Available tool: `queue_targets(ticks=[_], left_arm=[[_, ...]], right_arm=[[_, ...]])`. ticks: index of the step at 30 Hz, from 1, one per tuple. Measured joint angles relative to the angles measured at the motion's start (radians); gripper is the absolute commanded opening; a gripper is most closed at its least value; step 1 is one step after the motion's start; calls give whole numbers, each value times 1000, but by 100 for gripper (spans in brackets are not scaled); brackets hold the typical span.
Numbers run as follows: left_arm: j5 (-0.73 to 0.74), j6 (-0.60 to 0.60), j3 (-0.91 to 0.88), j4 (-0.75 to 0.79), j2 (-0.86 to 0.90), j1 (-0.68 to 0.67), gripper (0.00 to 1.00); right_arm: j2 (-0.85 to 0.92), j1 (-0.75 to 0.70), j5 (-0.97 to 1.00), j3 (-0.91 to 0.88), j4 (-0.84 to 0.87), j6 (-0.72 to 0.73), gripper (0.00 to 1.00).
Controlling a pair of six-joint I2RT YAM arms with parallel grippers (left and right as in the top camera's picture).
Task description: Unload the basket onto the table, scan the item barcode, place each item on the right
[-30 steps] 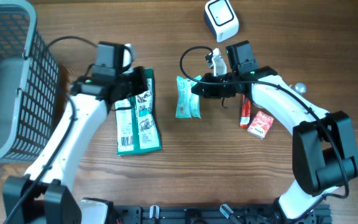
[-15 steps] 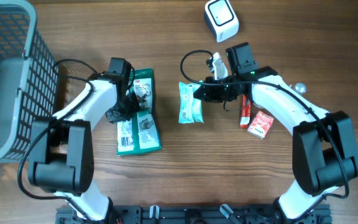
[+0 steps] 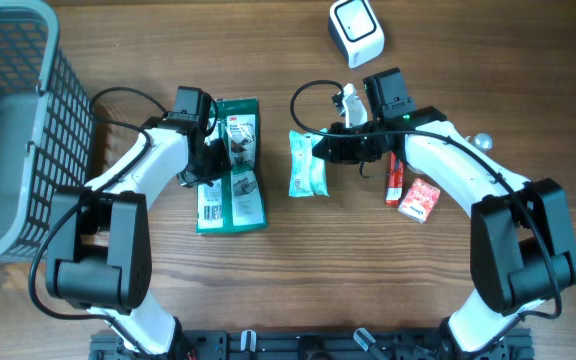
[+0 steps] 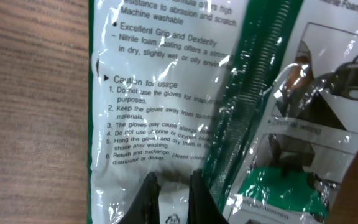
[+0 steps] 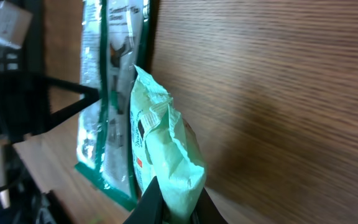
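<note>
At centre of wooden table (image 3: pixel 298 270), right gripper (image 3: pixel 320 150) clamps pale green crinkled plastic pouch (image 3: pixel 306 172); left gripper (image 3: pixel 212 160) presses on green-and-clear film glove packet (image 3: pixel 236 195). Risk: thin edge grip slipping when lifted.

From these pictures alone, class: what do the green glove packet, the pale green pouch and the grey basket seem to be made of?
The glove packet looks to be thin glossy plastic film: glare streaks and crinkles over the print. The pale green pouch looks matte, probably plastic film: soft creases, little shine. The grey basket is rigid mesh, plastic or coated wire, unclear which.
</note>
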Motion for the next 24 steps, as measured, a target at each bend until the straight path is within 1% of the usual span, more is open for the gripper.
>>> queue_targets(ticks=[4, 6, 8, 9, 10, 12, 15, 19, 23, 24], left_arm=[[6, 17, 32, -23, -56, 17, 5], [6, 20, 62, -14, -148, 34, 18], [7, 25, 84, 21, -245, 52, 48], [7, 30, 92, 40, -285, 62, 79], [7, 31, 98, 57, -322, 72, 100], [6, 31, 104, 94, -391, 100, 100], [6, 31, 106, 96, -436, 134, 100], [6, 31, 106, 88, -436, 142, 100], [6, 31, 106, 88, -436, 142, 100], [6, 31, 106, 87, -436, 142, 100]], right_arm=[[-41, 0, 75, 27, -26, -8, 4], [-87, 0, 107, 105, -101, -21, 4], [-121, 0, 148, 235, -223, -52, 4], [-129, 0, 167, 294, -270, -71, 4], [-132, 0, 190, 364, -322, -95, 4], [-137, 0, 257, 491, -374, -150, 4], [-148, 0, 367, 581, -360, -238, 4], [-149, 0, 510, 594, -300, -382, 4], [-102, 0, 657, 594, -182, -576, 4], [-87, 0, 680, 594, -161, -599, 4]])
